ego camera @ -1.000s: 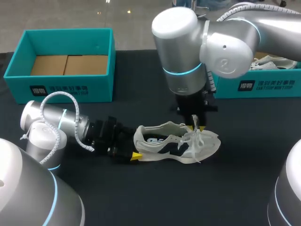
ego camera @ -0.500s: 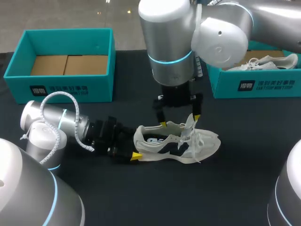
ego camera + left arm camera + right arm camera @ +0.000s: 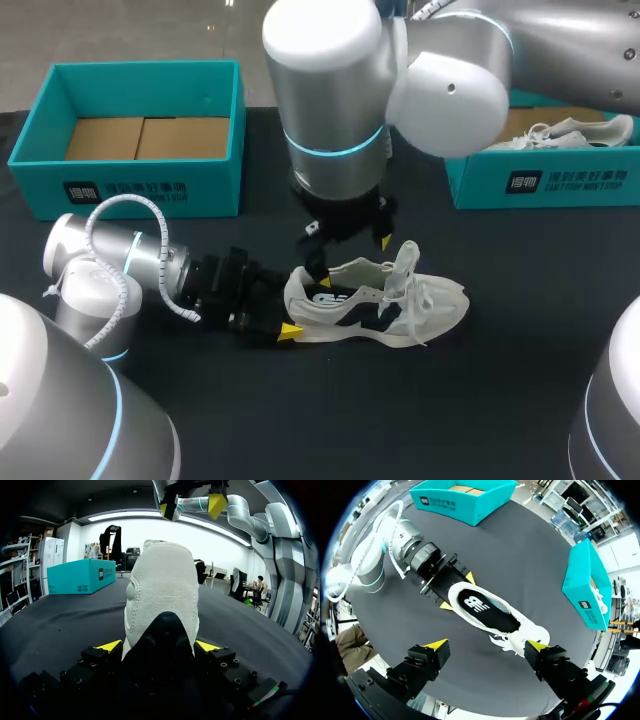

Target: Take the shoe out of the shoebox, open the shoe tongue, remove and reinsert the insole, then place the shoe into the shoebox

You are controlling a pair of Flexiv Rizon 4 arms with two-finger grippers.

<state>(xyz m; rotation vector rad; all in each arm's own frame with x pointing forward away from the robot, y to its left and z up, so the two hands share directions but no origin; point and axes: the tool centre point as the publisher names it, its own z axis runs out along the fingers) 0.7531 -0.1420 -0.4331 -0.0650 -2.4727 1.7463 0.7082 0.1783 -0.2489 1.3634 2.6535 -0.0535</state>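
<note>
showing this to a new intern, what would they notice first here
Most likely the white shoe lying mid-table, its heel clamped by the left gripper. The big right arm hangs just above it, the right gripper with fingers open over the shoe's opening. The teal left shoebox and right shoebox stand farther back.

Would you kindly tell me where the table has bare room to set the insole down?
The widest bare patch of the table is the near strip in front of the shoe. Another lies between the shoe's toe and the right shoebox. Crowded: the heel, clamped by my left gripper, and above the shoe, where my open right gripper hangs.
</note>
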